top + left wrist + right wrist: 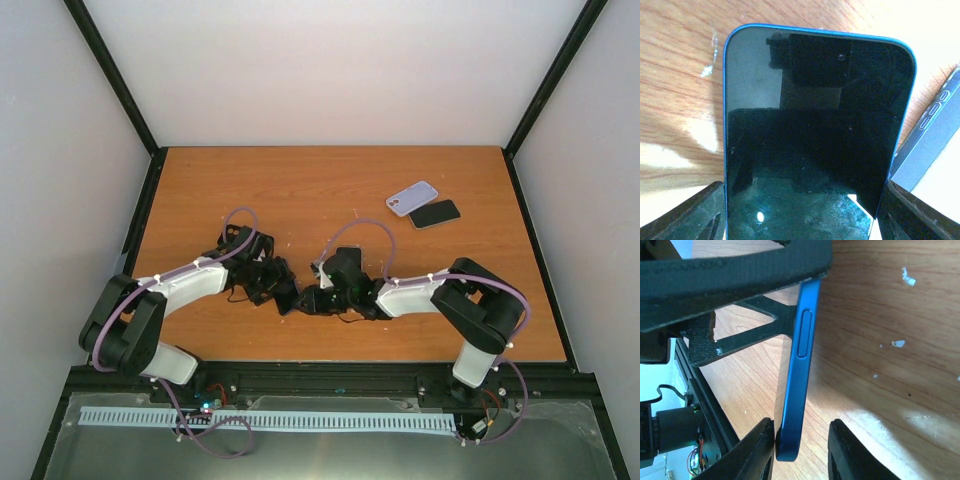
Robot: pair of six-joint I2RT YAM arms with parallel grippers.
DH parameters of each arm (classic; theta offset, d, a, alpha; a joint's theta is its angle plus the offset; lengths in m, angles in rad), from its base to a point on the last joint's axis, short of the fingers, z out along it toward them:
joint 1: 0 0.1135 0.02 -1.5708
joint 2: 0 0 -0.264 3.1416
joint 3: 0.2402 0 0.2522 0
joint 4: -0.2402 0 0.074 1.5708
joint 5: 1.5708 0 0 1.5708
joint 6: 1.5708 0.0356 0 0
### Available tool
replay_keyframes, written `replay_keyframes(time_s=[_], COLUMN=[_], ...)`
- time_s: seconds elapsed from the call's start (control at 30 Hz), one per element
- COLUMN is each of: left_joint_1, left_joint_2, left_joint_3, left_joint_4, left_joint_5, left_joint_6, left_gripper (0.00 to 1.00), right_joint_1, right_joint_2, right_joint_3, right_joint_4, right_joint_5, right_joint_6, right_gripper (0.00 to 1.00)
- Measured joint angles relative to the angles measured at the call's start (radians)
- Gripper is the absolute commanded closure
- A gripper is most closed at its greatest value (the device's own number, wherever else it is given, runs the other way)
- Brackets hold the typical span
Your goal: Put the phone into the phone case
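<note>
**Blue phone pinched at table centre, case off to the far right**

Grips the blue phone (815, 140) in the left gripper (804, 189), fingers (685, 217) clenched against its two long sides. Through the left wrist camera, fills most of the frame with dark screen and reflections, its blue rim on show. At the right margin there, a grey edge (935, 125) with small slots, too close to tell what.

From above, shows the phone's dark end between the two wrists meeting over the near middle of the table (300, 190).

Through the right wrist camera, gives what neither other view does: the phone edge-on, with its long side button, met at the top of the frame by a black finger of the left gripper. Cannot tell whether it touches the wood. Straddles its lower end with the right gripper (802, 426): one finger (760, 450) against the rim, the other parted from it by a sliver of wood, still closing, not clamped.

Farther right and toward the back, in the top view alone: the lilac phone case (412, 197), lying flat, camera cutout at its left end, touching a black slab (435, 213) just beside it; well apart from phone and grippers.

Around: white specks (898, 343) on the wood, purple cables (240, 215) looping over both arms, a white slotted strip (270, 419) along the near rail.
</note>
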Motion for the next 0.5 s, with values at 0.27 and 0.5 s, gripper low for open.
replay_keyframes(time_s=[0.27, 0.5], left_joint_1=[0.000, 0.000], left_joint_2=[0.000, 0.000], left_joint_3=[-0.009, -0.010], left_joint_4=[0.009, 0.010], left_joint_5=[0.005, 0.005], left_joint_6=[-0.002, -0.002], left_gripper=[0.37, 0.32], right_joint_1=[0.000, 0.000], right_joint_2=[0.001, 0.006], right_joint_3=[0.001, 0.001], right_joint_4=[0.025, 0.043], right_joint_5=[0.002, 0.010], right_joint_6=[0.013, 0.023], right_gripper=[0.70, 0.88])
